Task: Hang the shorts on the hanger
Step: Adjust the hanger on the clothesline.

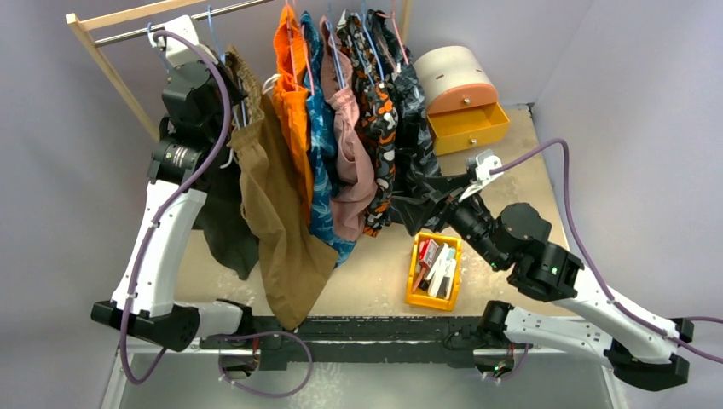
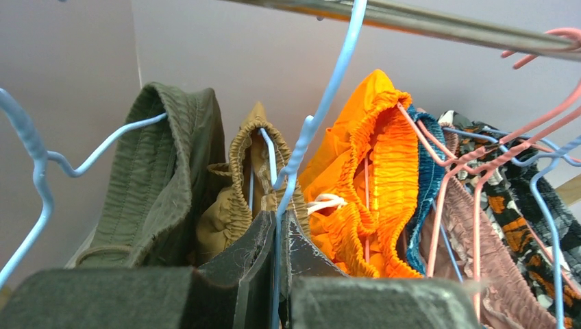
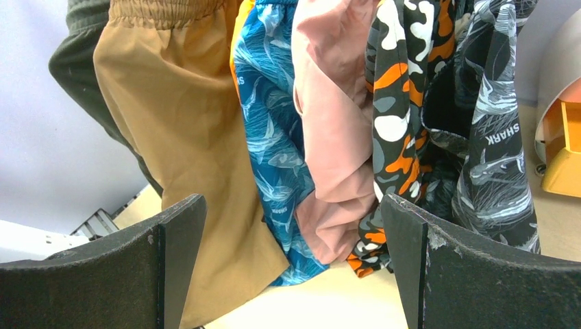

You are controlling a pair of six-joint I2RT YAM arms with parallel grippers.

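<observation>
Overhead, the large tan-brown cloth shorts [image 1: 277,213] hang full length from the metal rail [image 1: 170,24] of a wooden clothes rack, between a dark olive-green garment [image 1: 226,234] and bright orange shorts [image 1: 290,85]. The left arm [image 1: 162,230] reaches up to the rail beside them. On the table below sit a yellow plastic bin [image 1: 435,271] and a round beige box with an open yellow drawer [image 1: 467,126]. The right gripper [image 1: 419,207] points at the row of hanging clothes from the right.

Next, the left wrist view shows the left gripper [image 2: 277,240] pinched together on the wire of the thin light-blue hanger [image 2: 329,89], whose neck rises to the rail. The shorts' gathered waistband sits on that hanger, just behind the fingers [image 2: 246,253]. A white cord [image 2: 325,202] lies between the tan and orange waistbands; whose it is I cannot tell. Pink and light-blue hangers [image 2: 479,185] carry the garments further right.

From the right wrist, the fingers [image 3: 164,260] stand wide apart with nothing between them. Beyond hang the tan shorts, blue shark-print shorts [image 3: 274,137], pink shorts [image 3: 336,123] and camouflage-patterned shorts [image 3: 397,110].
</observation>
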